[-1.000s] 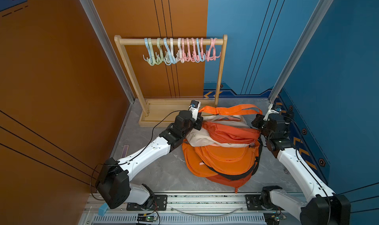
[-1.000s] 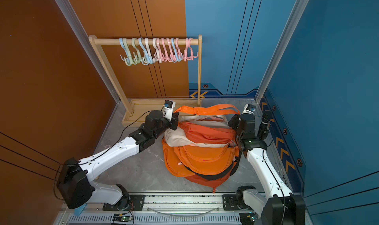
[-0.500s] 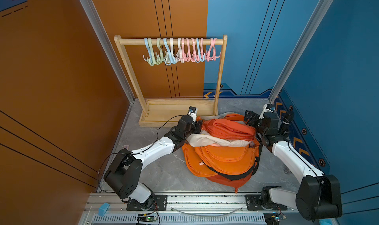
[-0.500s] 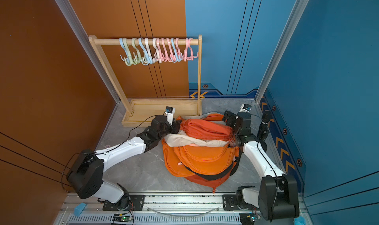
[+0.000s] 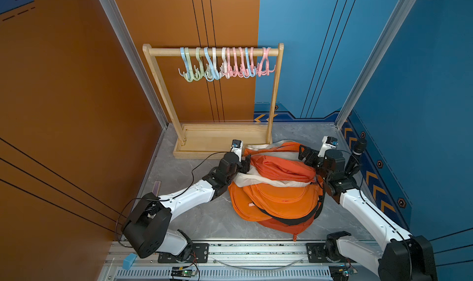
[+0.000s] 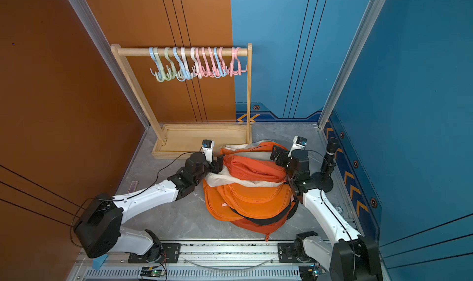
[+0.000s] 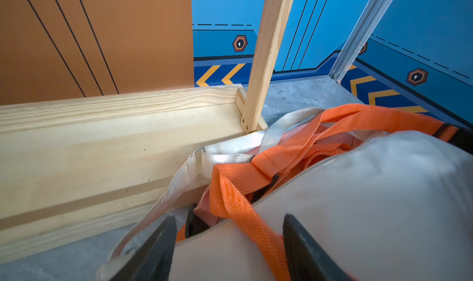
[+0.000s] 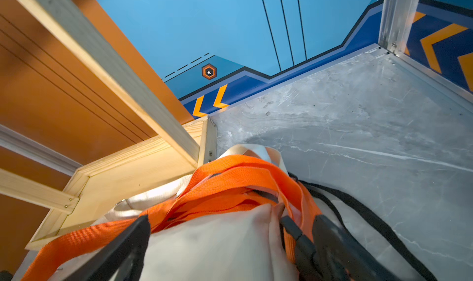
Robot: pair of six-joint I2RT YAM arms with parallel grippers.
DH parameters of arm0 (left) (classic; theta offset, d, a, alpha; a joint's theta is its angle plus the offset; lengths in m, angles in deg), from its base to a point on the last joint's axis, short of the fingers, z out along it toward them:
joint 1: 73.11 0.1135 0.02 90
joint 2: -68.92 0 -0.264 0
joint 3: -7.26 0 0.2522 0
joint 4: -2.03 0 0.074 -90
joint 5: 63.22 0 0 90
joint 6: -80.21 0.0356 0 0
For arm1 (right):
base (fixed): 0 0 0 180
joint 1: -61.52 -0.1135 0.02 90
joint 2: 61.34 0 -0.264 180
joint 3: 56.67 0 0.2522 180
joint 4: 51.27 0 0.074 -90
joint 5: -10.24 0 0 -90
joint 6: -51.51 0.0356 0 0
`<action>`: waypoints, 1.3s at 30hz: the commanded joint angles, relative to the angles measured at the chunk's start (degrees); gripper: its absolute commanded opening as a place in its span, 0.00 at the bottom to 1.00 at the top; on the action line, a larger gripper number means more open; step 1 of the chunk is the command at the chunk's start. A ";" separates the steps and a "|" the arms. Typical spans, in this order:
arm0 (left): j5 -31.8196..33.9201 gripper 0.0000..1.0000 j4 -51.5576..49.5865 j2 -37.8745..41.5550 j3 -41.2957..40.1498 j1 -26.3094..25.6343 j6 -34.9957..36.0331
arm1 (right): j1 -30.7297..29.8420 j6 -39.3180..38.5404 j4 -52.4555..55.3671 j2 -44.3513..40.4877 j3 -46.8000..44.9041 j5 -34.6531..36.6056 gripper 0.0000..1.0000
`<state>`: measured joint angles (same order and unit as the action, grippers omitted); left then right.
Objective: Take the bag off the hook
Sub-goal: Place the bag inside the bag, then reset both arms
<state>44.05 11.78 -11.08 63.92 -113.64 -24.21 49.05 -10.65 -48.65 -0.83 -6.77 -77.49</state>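
Bag [image 5: 281, 165] lies atop the pile [image 5: 273, 203] on the floor [image 5: 202, 215], off the hooks [image 5: 225, 64]: removal looks done. Your left gripper [image 7: 229, 222] and right gripper [image 8: 231, 220] gape over its straps [image 7: 230, 190], gripping nothing. Next: lift clear without snagging

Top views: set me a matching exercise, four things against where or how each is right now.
Things:
1 hooks
2 bags
3 left gripper
4 right gripper

States:
a heaped on the grey floor
b open, beside the heap toward the blue wall
c hanging bare on the wooden rail
d open, beside the heap toward the orange wall

Pairs: 1-c; 2-a; 3-d; 4-b
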 commanded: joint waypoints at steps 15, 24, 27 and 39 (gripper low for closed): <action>16.19 0.98 5.58 12.71 -9.26 -3.59 2.65 | -4.18 -4.67 5.02 -11.48 -3.05 10.22 1.00; 16.26 0.98 -3.62 19.92 -2.11 0.43 6.90 | 2.71 -5.54 9.59 -9.37 7.53 7.10 1.00; 13.20 0.98 -7.47 21.57 -0.78 5.10 5.05 | 4.59 -8.36 11.58 -6.90 10.14 6.43 1.00; 4.02 0.98 -15.38 21.52 -2.95 28.25 3.58 | 11.57 -19.79 -6.14 0.11 -0.49 7.83 1.00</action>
<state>52.43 -0.46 11.69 61.93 -88.97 -20.58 58.93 -27.24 -48.60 -3.12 -5.52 -69.03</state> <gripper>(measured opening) 0.979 0.997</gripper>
